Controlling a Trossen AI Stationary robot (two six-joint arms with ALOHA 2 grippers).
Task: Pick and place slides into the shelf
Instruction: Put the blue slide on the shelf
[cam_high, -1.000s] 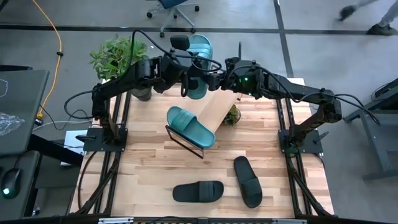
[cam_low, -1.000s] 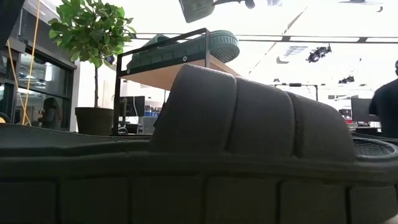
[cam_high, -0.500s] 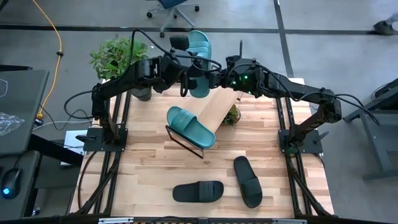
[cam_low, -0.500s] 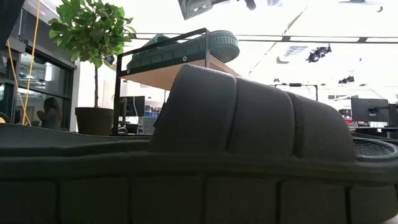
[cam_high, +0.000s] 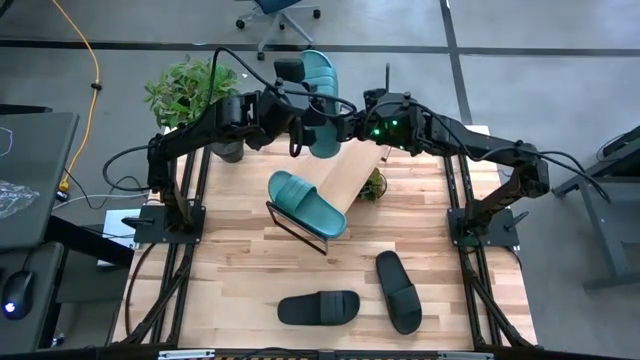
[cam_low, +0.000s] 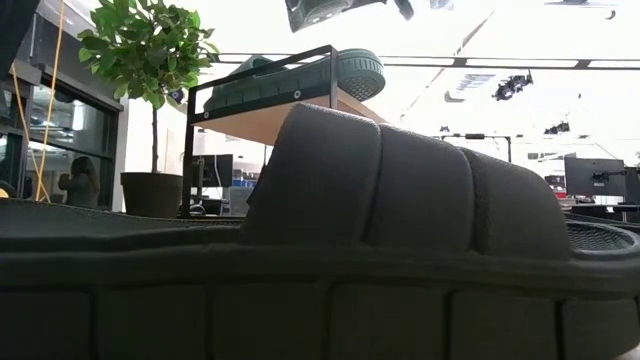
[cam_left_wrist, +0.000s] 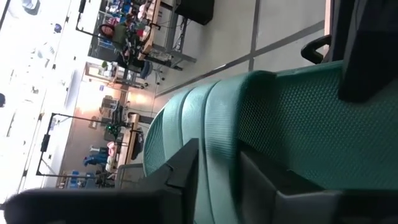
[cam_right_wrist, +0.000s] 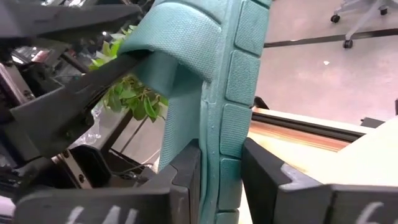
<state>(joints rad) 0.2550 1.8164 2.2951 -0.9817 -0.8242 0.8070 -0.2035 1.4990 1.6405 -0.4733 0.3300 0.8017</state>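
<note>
One teal slide (cam_high: 322, 75) hangs in the air over the table's far edge, above the shelf (cam_high: 352, 168), between my two grippers. My right gripper (cam_right_wrist: 217, 174) is shut on it. My left gripper (cam_left_wrist: 217, 180) stands open at its strap, with a finger on either side. A second teal slide (cam_high: 305, 205) lies sole down on the slanted board, at its lower rail. Two black slides (cam_high: 318, 307) (cam_high: 398, 290) lie flat on the table near the front; one fills the low view (cam_low: 380, 200). My left gripper has one finger (cam_right_wrist: 87, 93) reaching under the strap (cam_left_wrist: 211, 118) and the other outside it, coming from the table's left. Whether either finger touches the strap, I cannot tell. My right gripper pinches the edge of the sole (cam_right_wrist: 225, 155) between its two fingers, coming roughly level from the table's right. The slide is tilted toe end up, lifted clear, with its side edge toward the right arm.
A potted plant (cam_high: 190, 90) stands at the far left corner, and a small plant (cam_high: 373, 185) sits beside the shelf. Bare tabletop (cam_high: 240, 270) lies left of the black slides. An office chair (cam_high: 280, 15) stands on the floor beyond the table.
</note>
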